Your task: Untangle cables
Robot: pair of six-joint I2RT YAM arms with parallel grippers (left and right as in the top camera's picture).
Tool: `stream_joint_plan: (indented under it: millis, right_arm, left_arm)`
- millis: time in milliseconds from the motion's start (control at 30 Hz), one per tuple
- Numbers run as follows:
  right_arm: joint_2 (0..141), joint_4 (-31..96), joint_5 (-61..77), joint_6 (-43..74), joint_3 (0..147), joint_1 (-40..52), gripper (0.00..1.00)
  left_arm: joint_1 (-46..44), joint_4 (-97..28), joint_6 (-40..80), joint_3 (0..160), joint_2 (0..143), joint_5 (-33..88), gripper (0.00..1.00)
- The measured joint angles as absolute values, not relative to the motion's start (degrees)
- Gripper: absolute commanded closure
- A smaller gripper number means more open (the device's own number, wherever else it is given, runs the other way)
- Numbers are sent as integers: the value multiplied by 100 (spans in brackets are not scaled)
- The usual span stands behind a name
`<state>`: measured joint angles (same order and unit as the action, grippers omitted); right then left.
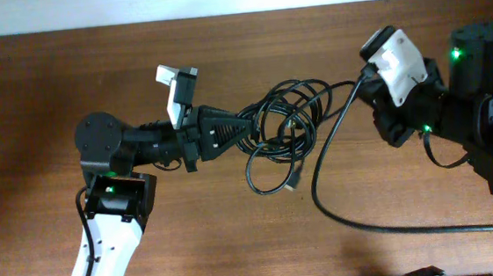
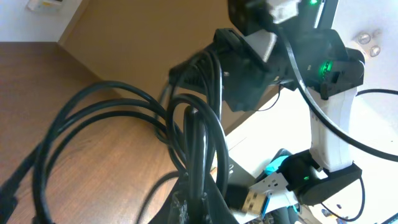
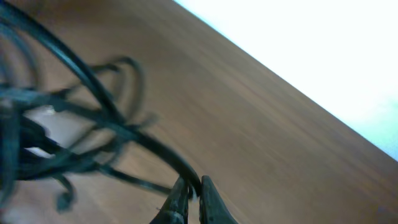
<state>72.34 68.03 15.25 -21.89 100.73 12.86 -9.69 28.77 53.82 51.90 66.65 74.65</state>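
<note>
Left arm reaching rightward high over table (image 1: 32, 102), left gripper (image 1: 248, 132) clamped on near side of cable tangle (image 1: 287, 117) mid-table, right gripper (image 3: 191, 200) pinched onto black strand (image 3: 124, 134) at tangle's right, loose tail (image 1: 395, 228) trailing to right edge, open tabletop front and left.

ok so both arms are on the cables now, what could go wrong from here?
1. The left gripper seems to pinch several loops of the cable tangle at once; pulling the arms apart may tighten the knot rather than open it.
2. The right gripper holds one strand right at its fingertips, so it could slip out under tension.
3. The loose USB plug hangs by the loops and could snag.
</note>
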Motion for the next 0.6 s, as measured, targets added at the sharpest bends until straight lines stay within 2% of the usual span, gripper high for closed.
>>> stream_joint_plan:
  millis: [200,233,333,367,433,600]
  right_arm:
    - [7234,6659,189,-2032,10073,1297,96]
    - [7234,6657,34,-2016,10071,1297,94]
    - [7234,6659,-301,-1824,10073,1297,20]
    - [7234,6681,-344,-1782,10073,1280,14]
    - [7234,6799,-270,-1673,10073,1280,9]
    - [7234,7218,353,-1313,10073,1280,9]
  left_arm:
    - [-974,2877,5382,5190,6665,7432,100]
    - [-974,2877,5382,5190,6665,7428,100]
    - [-978,2877,5382,5190,6667,7422,100]
    - [-978,2877,5382,5190,6665,7463,100]
    - [-978,2877,5382,5190,6665,7472,100]
    - [-978,2877,5382,5190,6665,7487,100]
